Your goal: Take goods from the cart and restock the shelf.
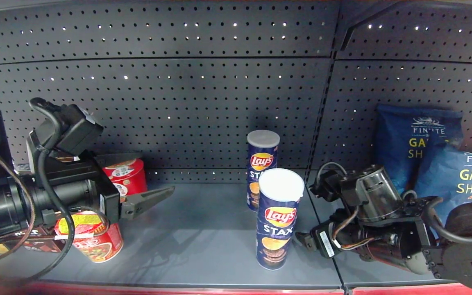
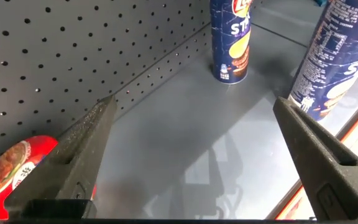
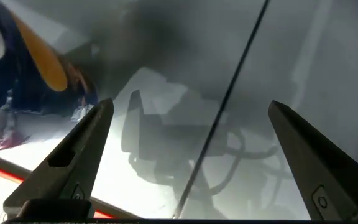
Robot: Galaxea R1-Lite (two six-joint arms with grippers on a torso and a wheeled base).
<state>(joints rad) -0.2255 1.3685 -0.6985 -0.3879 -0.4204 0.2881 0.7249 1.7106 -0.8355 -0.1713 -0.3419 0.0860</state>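
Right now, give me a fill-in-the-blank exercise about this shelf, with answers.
1. The near chip can and the far chip can both stand ____ on the shelf.
2. The snack bags at the right are ____ in colour.
3. The left gripper is ____ and holds nothing.
Missing words: upright; blue; open.

Front can (image 1: pixel 279 221): tall blue chip tube, white lid, upright near the shelf's front edge.
Rear can (image 1: pixel 262 168): same kind (lid looks greyer), upright, at 11 o'clock from the other, apart from it, nearer the back wall.
Shelf (image 1: pixel 203 229): dark grey deck, pegboard back.
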